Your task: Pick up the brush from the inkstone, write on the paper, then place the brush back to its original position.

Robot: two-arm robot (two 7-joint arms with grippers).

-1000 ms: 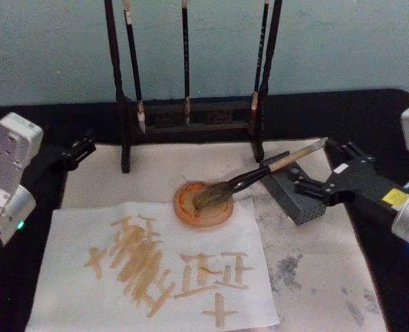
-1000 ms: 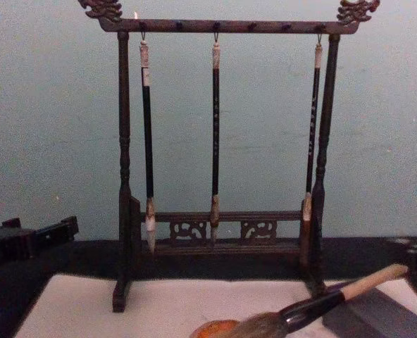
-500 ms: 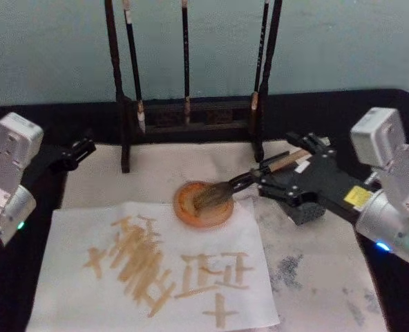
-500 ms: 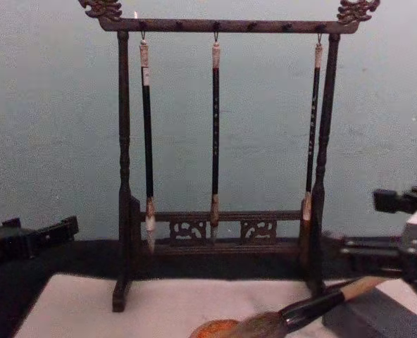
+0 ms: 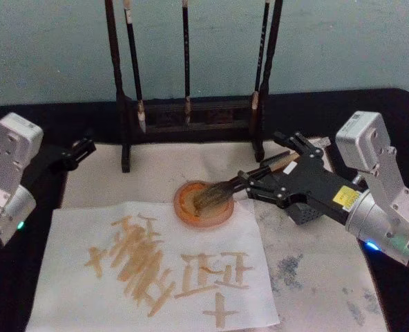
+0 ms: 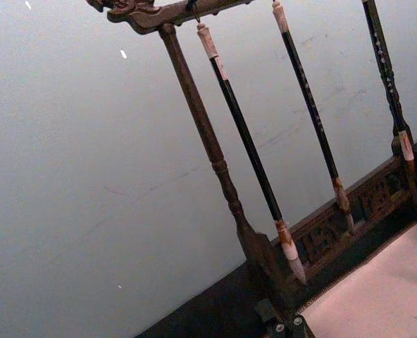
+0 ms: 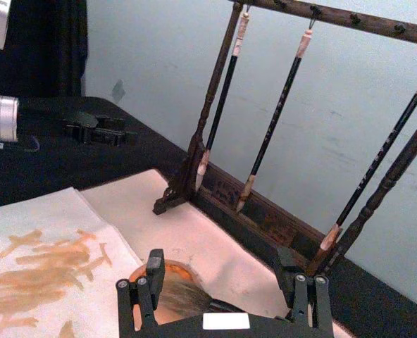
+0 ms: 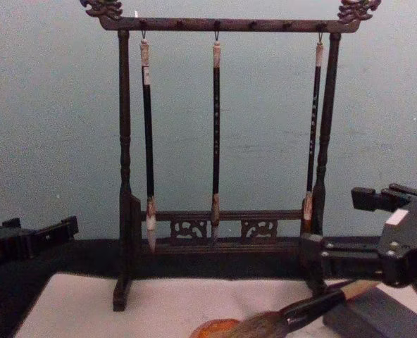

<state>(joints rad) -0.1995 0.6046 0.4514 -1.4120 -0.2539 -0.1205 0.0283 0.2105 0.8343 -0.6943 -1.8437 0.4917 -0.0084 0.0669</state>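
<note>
- My right gripper (image 5: 263,176), black with a white wrist block, sits at about three o'clock on the table. Its fingers are spread wide on either side of the handle of the large calligraphy brush (image 5: 242,184), the one with a bushy grey-brown head, black ferrule and pale tan handle. I see no finger touching the brush.
- From the right wrist camera both black fingers (image 7: 148,278) stand well apart, with the brush's bristles (image 7: 180,299) between them, low in the gap.
- The brush lies tilted: its head rests in a round orange-brown dish (image 5: 203,204) near the table's centre, and its handle rises toward two o'clock onto a dark grey rectangular inkstone block (image 5: 302,211) (mostly hidden by the gripper).
- From the chest camera the right gripper (image 8: 318,259) hangs just above the tan handle (image 8: 349,289).
- The large cream-white paper sheet (image 5: 73,277) spreads from six toward eight o'clock, already bearing tan brush strokes (image 5: 146,266). One corner touches the dish.
- A dark wooden brush stand (image 5: 191,114) stands at twelve o'clock, with three thin black-handled brushes (image 8: 215,134) hanging from it.
- My left gripper (image 5: 80,149) is parked at nine o'clock, off the paper; its fingers stand wide open.
</note>
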